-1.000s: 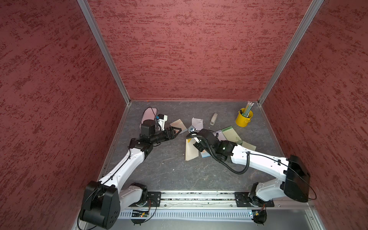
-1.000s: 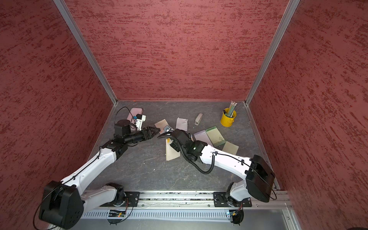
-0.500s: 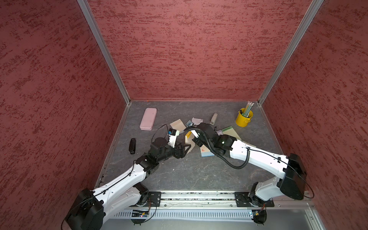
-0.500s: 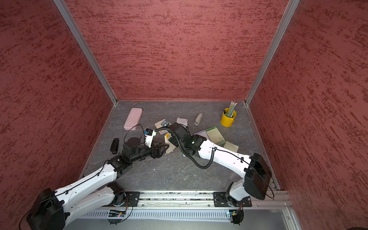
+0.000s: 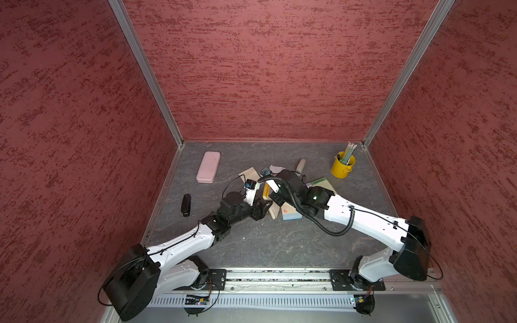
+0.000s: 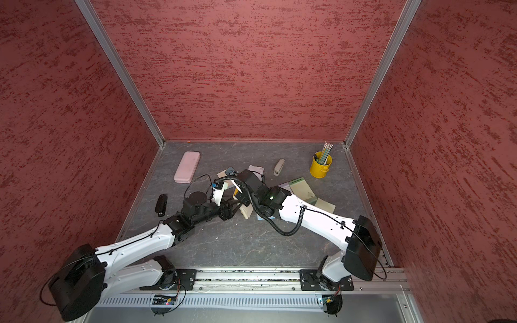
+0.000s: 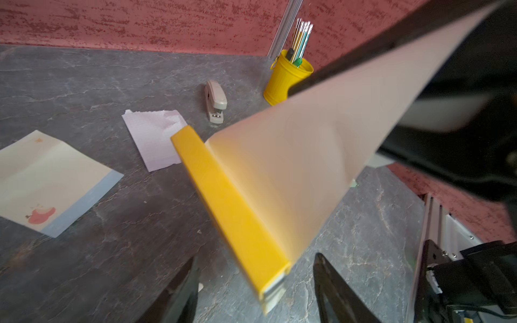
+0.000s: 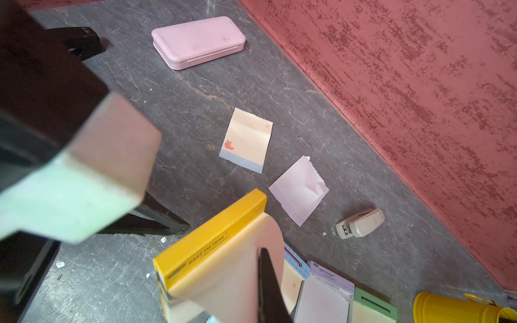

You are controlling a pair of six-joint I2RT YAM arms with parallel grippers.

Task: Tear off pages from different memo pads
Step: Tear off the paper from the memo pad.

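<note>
In both top views we find the left end effector [image 5: 264,206] and right end effector [image 5: 277,199] meeting midway across the grey stone-look surface [image 5: 279,246], over a cream paper memo pad [image 5: 274,214] with a yellow strip. From the left wrist, its jaws stand spread, the strip's end between them. From the right wrist, that end effector pinches the pad's curled cream top page [image 8: 237,279]; a torn lilac sheet [image 8: 296,193] lies beyond.

Four memo pads [image 8: 212,243], three loose pages [image 8: 246,139], one pink case [image 8: 198,42]
</note>
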